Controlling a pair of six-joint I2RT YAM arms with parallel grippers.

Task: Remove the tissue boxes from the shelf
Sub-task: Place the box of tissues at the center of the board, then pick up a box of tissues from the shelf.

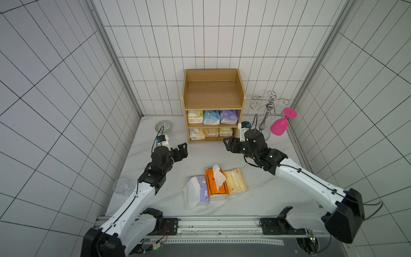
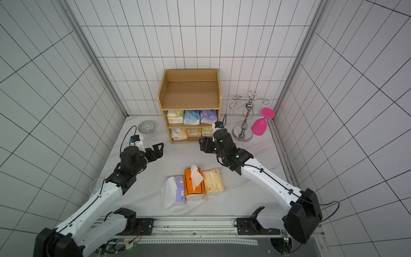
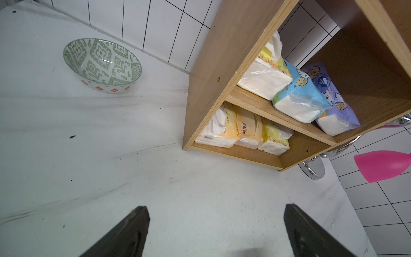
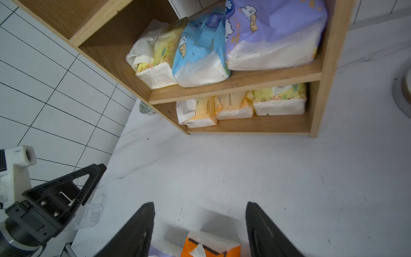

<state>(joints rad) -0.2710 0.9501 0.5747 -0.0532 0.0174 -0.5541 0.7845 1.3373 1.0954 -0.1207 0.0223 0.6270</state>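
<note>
a: what is seen of the room?

b: white tiled walls are seen on three sides, and a white marbled table [image 1: 255,200] is spread beneath them. the wooden shelf [image 1: 213,95] is set against the back wall.

a: where are the tissue packs found?

b: six are kept in the shelf. on its middle tier a pale yellow pack [image 1: 195,116], a light blue pack [image 1: 211,117] and a purple pack [image 1: 228,116] are lined up side by side. on its bottom tier three yellowish packs [image 1: 211,132] are packed in a row. three more are laid on the table well in front of the shelf: an opened purple pack [image 1: 201,189], an orange pack [image 1: 213,183] with white tissue pulled up, and a peach pack [image 1: 234,182], pressed side to side.

a: and the grippers?

b: the left gripper [image 1: 183,151] is held near the shelf's front corner on the bowl side, fingers spread wide, nothing between them. the right gripper [image 1: 226,144] is held just before the opposite front corner, fingers parted less widely, nothing gripped.

a: what else is noted?

b: a patterned bowl [image 1: 164,126] is placed beside the shelf. on the shelf's other side a silver stand [image 1: 265,115] is stood, and a pink glass [image 1: 280,125] is hung on it upside down. a clear cup [image 1: 122,186] is partly hidden by the left arm, well in front of the shelf.
</note>
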